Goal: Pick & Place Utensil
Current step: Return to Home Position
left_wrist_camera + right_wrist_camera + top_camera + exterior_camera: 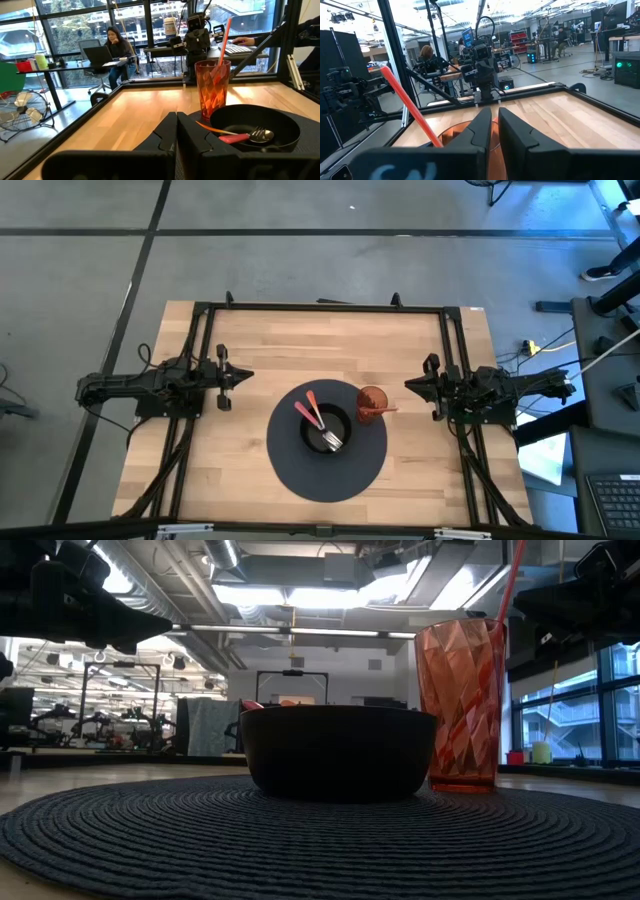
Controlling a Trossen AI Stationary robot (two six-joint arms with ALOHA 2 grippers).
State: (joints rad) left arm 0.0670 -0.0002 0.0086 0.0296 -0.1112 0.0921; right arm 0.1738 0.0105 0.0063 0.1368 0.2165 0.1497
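Observation:
A black bowl [330,430] stands on a round dark placemat [300,470]. In it lie a fork [260,134] with a red handle [304,413] and a second utensil with an orange handle [314,406]; both handles lean on the rim. An orange faceted cup [372,403] stands at the mat's right edge with a red utensil handle [513,580] sticking up out of it. My left gripper [243,376] waits shut, left of the mat. My right gripper [410,384] waits shut, just right of the cup. Neither touches anything.
The wooden tabletop [280,340] is bare on the far side and around the mat. A black frame rail [320,307] runs along the table's far edge and down both sides. People sit at desks [114,47] in the room beyond.

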